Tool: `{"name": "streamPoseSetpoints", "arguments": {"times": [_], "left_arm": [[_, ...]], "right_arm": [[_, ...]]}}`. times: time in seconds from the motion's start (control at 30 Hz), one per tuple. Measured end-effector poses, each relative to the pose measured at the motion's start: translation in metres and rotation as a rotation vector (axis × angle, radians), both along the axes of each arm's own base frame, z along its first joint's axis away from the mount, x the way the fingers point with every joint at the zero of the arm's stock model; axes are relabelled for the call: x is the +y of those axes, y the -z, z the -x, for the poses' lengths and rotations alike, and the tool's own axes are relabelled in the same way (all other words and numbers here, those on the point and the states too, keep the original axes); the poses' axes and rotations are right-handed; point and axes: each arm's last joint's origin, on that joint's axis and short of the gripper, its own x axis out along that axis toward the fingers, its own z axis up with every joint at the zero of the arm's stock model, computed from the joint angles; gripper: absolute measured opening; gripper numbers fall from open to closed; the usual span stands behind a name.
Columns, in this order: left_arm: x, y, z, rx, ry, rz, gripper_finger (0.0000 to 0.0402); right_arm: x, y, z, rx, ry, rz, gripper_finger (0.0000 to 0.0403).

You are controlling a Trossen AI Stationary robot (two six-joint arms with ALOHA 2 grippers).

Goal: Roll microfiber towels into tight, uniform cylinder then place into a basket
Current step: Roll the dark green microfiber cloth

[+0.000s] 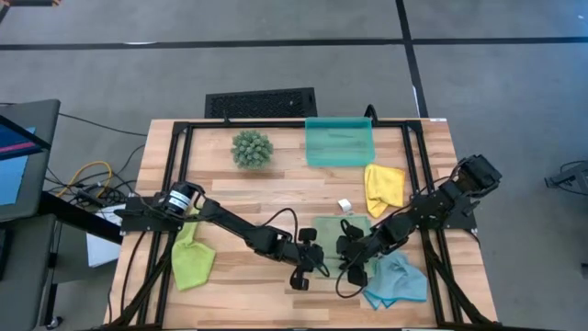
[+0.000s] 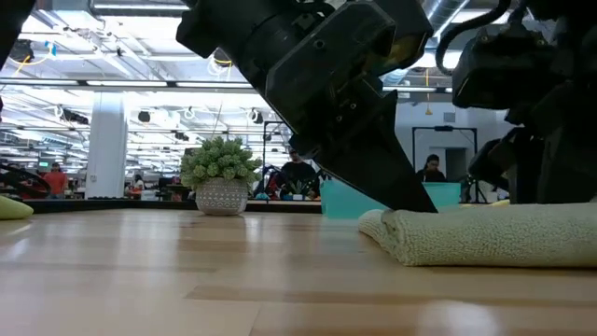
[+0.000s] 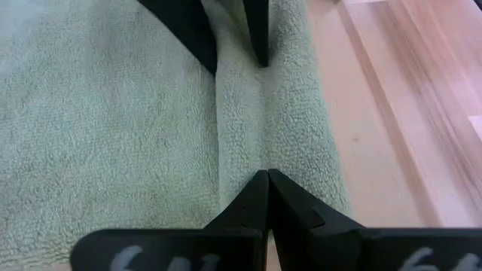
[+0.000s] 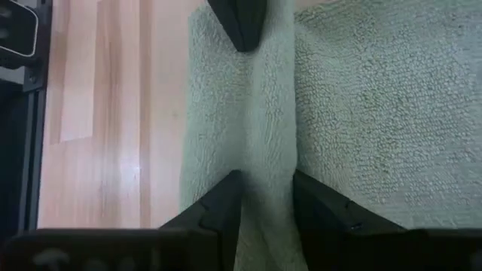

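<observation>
The first roll was being started on the sage green towel [image 1: 333,227], which lay on the table [image 1: 276,188] between the two arms, its near edge turned over into a low fold. The left gripper [image 3: 266,175] was pressed fully together, its tips on the fold's crease. The right gripper [image 4: 266,178] stood slightly parted, straddling the raised ridge of cloth with its fingers. Next, both likely needed to push the fold forward evenly, keeping it tight. The teal basket [image 1: 339,142] waited well beyond.

We see bare table [image 1: 276,198] between the plant ball [image 1: 252,148] and both arms. The yellow towel [image 1: 383,187] lies just before the basket [image 1: 339,142].
</observation>
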Motion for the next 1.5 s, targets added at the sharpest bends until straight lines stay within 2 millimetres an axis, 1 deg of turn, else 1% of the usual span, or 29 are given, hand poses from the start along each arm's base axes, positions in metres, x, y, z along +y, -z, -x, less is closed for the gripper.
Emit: {"name": "streamPoseSetpoints", "arguments": {"times": [0.1, 0.27, 0.47, 0.67, 0.77, 0.93, 1.1, 1.2, 1.33, 1.5], "left_arm": [[0.0, 0.0, 0.0, 0.0, 0.001, -0.001, 0.0002], [-0.001, 0.0, 0.001, 0.002, 0.003, -0.003, 0.0002], [-0.001, 0.0, 0.0, 0.0, 0.004, -0.004, 0.0002], [-0.002, -0.001, 0.0, -0.015, 0.015, -0.007, 0.0002], [-0.006, -0.004, -0.001, -0.037, 0.033, -0.01, 0.0002], [-0.018, -0.022, -0.008, -0.133, 0.076, -0.007, 0.0002], [-0.021, -0.029, -0.012, -0.202, 0.094, -0.004, 0.0002], [-0.016, -0.027, -0.012, -0.187, 0.071, -0.018, 0.0002], [-0.006, -0.016, -0.009, -0.154, 0.025, -0.045, 0.0002], [0.004, -0.005, -0.006, -0.113, -0.016, -0.035, 0.0002]], "right_arm": [[0.003, -0.009, 0.005, -0.025, 0.013, 0.006, 0.013], [0.008, -0.02, 0.02, -0.006, 0.041, 0.026, 0.0106], [0.017, -0.02, 0.039, 0.066, 0.089, 0.046, 0.0071], [0.028, -0.019, 0.05, 0.091, 0.074, 0.037, 0.0044], [0.03, -0.019, 0.051, 0.088, 0.064, 0.034, 0.0034], [0.027, -0.019, 0.049, 0.078, 0.056, 0.047, 0.0026], [0.024, -0.02, 0.043, 0.046, 0.046, 0.042, 0.0027], [0.022, -0.016, 0.039, 0.052, 0.049, 0.049, 0.0026], [0.022, -0.004, 0.037, 0.091, 0.053, 0.081, 0.0027], [0.024, 0.005, 0.035, 0.106, 0.054, 0.104, 0.0052]]}}
